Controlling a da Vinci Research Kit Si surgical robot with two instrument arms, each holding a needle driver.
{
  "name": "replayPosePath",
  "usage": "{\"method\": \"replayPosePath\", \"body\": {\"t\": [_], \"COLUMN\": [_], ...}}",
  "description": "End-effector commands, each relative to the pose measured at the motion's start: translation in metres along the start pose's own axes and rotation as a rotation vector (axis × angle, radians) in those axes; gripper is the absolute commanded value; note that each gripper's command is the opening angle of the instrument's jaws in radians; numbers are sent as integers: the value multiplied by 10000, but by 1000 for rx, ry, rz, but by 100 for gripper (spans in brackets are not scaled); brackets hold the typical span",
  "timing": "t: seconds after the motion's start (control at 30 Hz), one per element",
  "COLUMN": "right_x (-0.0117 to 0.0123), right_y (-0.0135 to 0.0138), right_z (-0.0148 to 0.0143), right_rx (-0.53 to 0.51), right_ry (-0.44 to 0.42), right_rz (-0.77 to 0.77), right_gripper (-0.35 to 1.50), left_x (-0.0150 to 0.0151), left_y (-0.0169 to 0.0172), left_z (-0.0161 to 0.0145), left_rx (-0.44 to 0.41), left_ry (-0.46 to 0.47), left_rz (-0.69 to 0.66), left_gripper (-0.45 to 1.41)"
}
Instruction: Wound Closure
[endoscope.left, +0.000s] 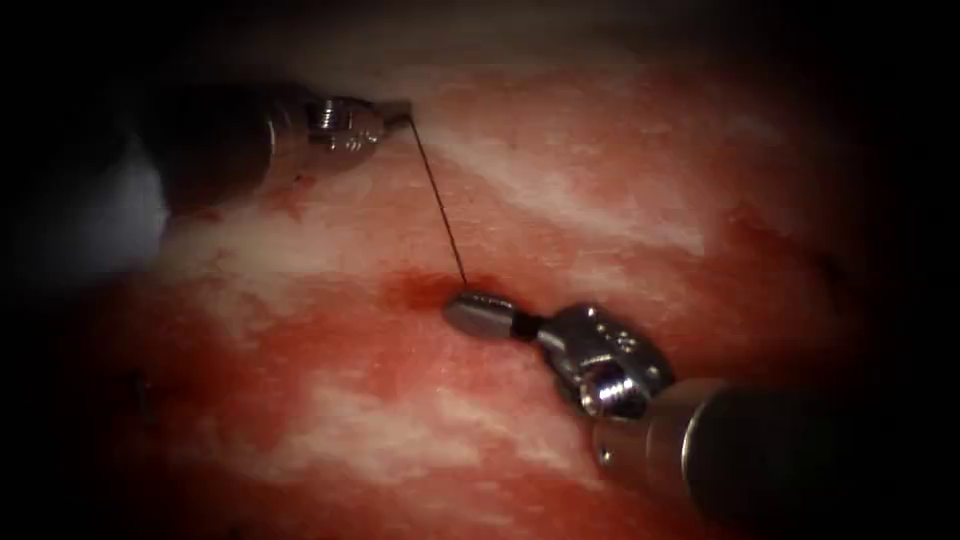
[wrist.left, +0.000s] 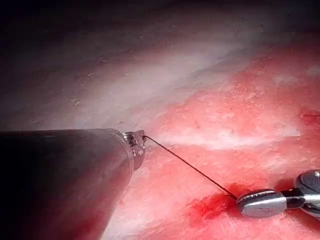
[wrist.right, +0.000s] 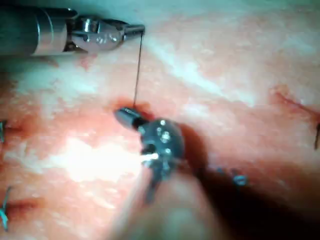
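The tissue (endoscope.left: 560, 190) spreads beneath both my tools, pale bands crossing red flesh, with a patch of red fluid (endoscope.left: 420, 290) lying just beside the tip of my right gripper (endoscope.left: 478, 314), on the side toward my left gripper (endoscope.left: 398, 112).

My right gripper comes in low over the tissue with its jaws pressed together, the tip resting at the edge of the red patch. Whether it actually pinches anything I cannot tell; the thread (endoscope.left: 440, 205) meets the tissue right at its tip, touching or nearly so.

My left gripper sits well apart from the right one, farther back over the paler tissue. Its jaws are pinched on the upper end of the thread. From there the thread runs taut and straight down to the red patch at my right gripper's tip.

In the right wrist view the same line of thread (wrist.right: 137, 70) hangs between the left gripper (wrist.right: 135, 31) and the right one (wrist.right: 125, 116). Short bluish cut ends of thread (wrist.right: 239, 178) lie on the tissue beyond my right tool.

I cannot make out the needle.
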Motion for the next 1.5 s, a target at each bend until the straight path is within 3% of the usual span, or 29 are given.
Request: {"method": "replayPosePath", "body": {"t": [0.03,0.2,0.57,0.77,0.8,0.83,0.87,0.9,0.93,0.97,1.03,1.2,1.33,1.4,1.5], "right_x": [-14,-21,-36,-38,-38,-39,-39,-41,-41,-42,-41,-31,-8,15,35], "right_y": [3,8,6,4,2,1,0,-3,-3,-8,-11,-5,7,18,32], "right_z": [5,0,-2,-3,-3,-4,-5,-6,-6,-9,-14,-23,-25,-27,-30], "right_rx": [-1,-16,18,107,133,141,150,162,162,195,241,285,324,316,276], "right_ry": [5,54,61,118,133,138,150,163,163,215,282,273,162,44,11], "right_rz": [3,-20,-61,-283,-296,-307,-319,-318,-318,-314,-306,-452,-478,-415,-357], "right_gripper": [-35,-35,-35,-35,31,83,116,131,131,146,148,145,140,140,128], "left_x": [0,-3,-1,-2,-1,0,1,4,4,14,26,45,58,63,69], "left_y": [4,3,5,5,5,5,6,7,7,7,6,-1,-12,-19,-33], "left_z": [11,14,10,3,1,-2,-5,-10,-10,-24,-41,-70,-94,-111,-141], "left_rx": [-1,-5,-6,-8,-6,-5,2,9,9,11,11,22,39,51,76], "left_ry": [1,-1,-3,0,0,1,2,3,3,5,12,32,41,49,65], "left_rz": [4,0,-1,-2,-3,-5,-8,-18,-18,-22,-27,-26,-30,-35,-37], "left_gripper": [-45,-45,-45,-45,-45,-45,-45,-45,-45,-45,-45,-45,-45,-45,-45]}}
